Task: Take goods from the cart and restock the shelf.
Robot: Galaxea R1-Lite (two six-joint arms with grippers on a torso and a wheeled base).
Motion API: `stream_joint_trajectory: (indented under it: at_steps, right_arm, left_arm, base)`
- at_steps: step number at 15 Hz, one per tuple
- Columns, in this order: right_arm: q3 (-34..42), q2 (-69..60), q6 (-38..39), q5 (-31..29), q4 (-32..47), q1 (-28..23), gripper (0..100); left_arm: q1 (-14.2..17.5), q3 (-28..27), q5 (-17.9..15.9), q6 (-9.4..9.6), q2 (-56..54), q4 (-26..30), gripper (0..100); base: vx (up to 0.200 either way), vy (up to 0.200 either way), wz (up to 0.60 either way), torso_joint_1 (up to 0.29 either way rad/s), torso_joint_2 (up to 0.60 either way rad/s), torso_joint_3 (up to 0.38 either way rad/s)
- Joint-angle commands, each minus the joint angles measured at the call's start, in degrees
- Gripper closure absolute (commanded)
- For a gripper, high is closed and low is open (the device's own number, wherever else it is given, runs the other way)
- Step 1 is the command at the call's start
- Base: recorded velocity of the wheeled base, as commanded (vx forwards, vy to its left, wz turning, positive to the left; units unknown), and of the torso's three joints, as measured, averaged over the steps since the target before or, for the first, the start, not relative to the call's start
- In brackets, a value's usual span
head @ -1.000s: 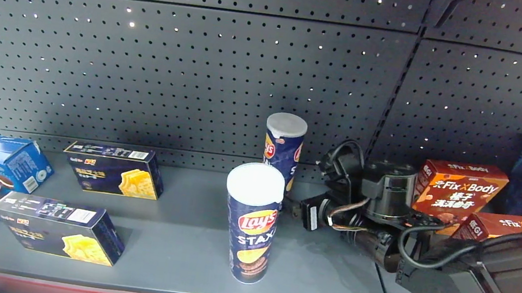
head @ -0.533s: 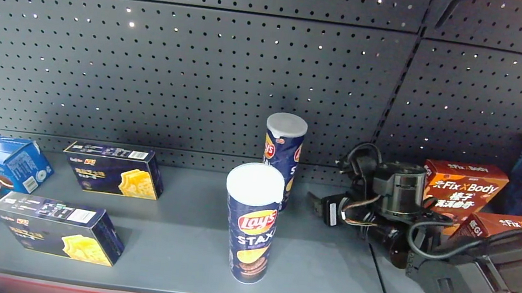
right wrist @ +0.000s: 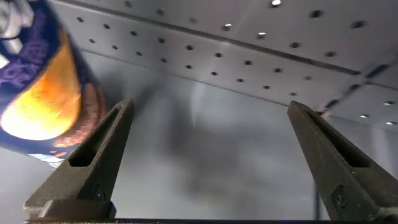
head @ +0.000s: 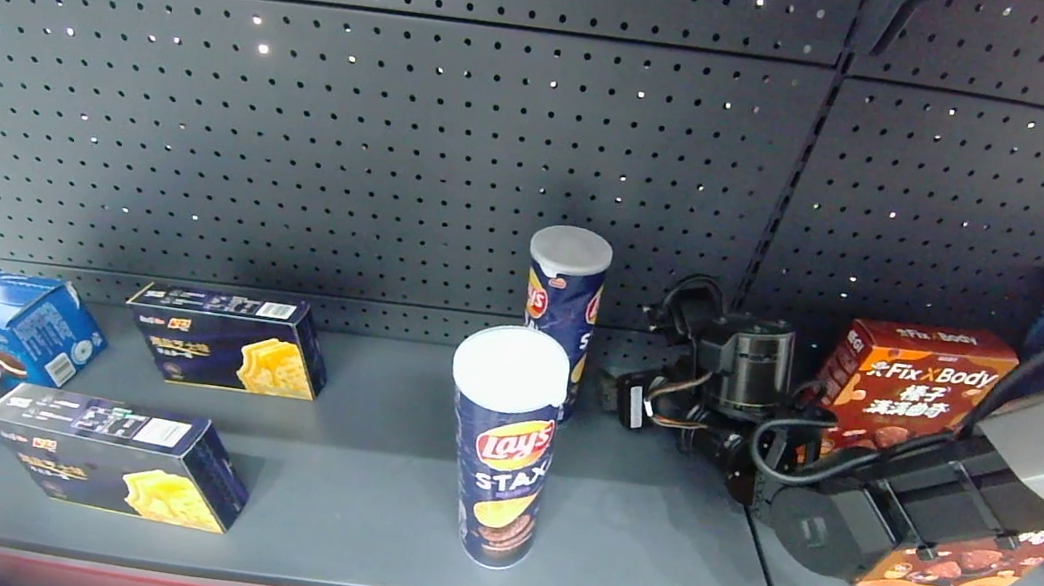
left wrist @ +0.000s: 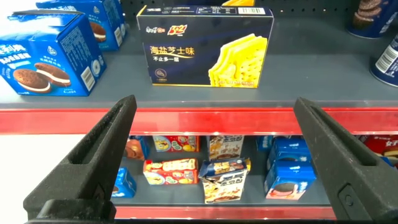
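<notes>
Two dark blue chip cans stand upright mid-shelf, the front can point(head: 502, 442) near the edge and the rear can point(head: 563, 309) by the pegboard. My right arm's wrist point(head: 738, 372) hovers just right of the rear can. The right gripper point(right wrist: 209, 109) is open with nothing between its fingers, and the rear can point(right wrist: 37, 93) sits just outside one finger. My left gripper point(left wrist: 214, 102) is open and empty in front of the red shelf edge point(left wrist: 199, 121), facing a dark cracker box point(left wrist: 205, 46).
Two dark cracker boxes point(head: 228, 340) point(head: 119, 457) and blue cookie boxes point(head: 8, 326) lie on the shelf's left. Orange boxes point(head: 913, 385) point(head: 949, 571) stand and lie on the right, under my right arm. A lower shelf point(left wrist: 217, 174) holds more goods. Bare shelf lies between the cans and cracker boxes.
The right arm first drew right, away from the rear can, then swung back toward it and rose. The flat orange box beneath it has come into view. The front can stayed put; the rear can shifted slightly left.
</notes>
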Motion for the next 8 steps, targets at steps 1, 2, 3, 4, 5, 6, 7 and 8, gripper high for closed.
stream_joint_trajectory:
  at_steps: [1, 2, 3, 4, 5, 6, 7, 8]
  right_arm:
    - [-0.20, 1.01, -0.06, 0.19, -0.47, 0.49, 0]
    - [-0.29, 1.19, -0.06, 0.28, -0.73, 0.75, 0]
    - [-0.29, 1.19, -0.06, 0.37, -0.82, 1.01, 0]
    - [-0.38, 1.19, -0.06, 0.46, -0.82, 1.45, 0]
    - [-0.56, 1.28, -0.06, 0.46, -0.99, 1.80, 0]
    - [-0.82, 1.37, -0.06, 0.54, -1.17, 2.07, 0]
    - [-0.91, 1.37, -0.06, 0.54, -1.17, 2.51, 0]
    - [-0.82, 1.37, -0.06, 0.54, -1.17, 2.86, 0]
  left_arm:
    - [0.01, 0.00, 0.02, 0.05, 0.07, -0.01, 0]
    - [0.01, 0.00, 0.02, -0.04, 0.07, -0.01, 0]
    - [0.01, 0.00, 0.02, -0.04, 0.07, -0.01, 0]
    - [0.01, 0.00, 0.02, -0.04, 0.07, -0.01, 0]
    - [0.01, 0.00, 0.02, 0.05, 0.07, -0.01, 0]
    - [0.01, 0.00, 0.02, -0.04, 0.07, -0.01, 0]
    - [0.01, 0.00, 0.02, -0.04, 0.07, -0.01, 0]
    - [0.01, 0.00, 0.02, 0.05, 0.07, -0.01, 0]
  base:
    - [0.000, 0.000, 0.00, 0.000, 0.00, 0.000]
    - [0.000, 0.000, 0.00, 0.000, 0.00, 0.000]
    - [0.000, 0.000, 0.00, 0.000, 0.00, 0.000]
    - [0.000, 0.000, 0.00, 0.000, 0.00, 0.000]
    - [0.000, 0.000, 0.00, 0.000, 0.00, 0.000]
    - [0.000, 0.000, 0.00, 0.000, 0.00, 0.000]
    - [0.000, 0.000, 0.00, 0.000, 0.00, 0.000]
    - [0.000, 0.000, 0.00, 0.000, 0.00, 0.000]
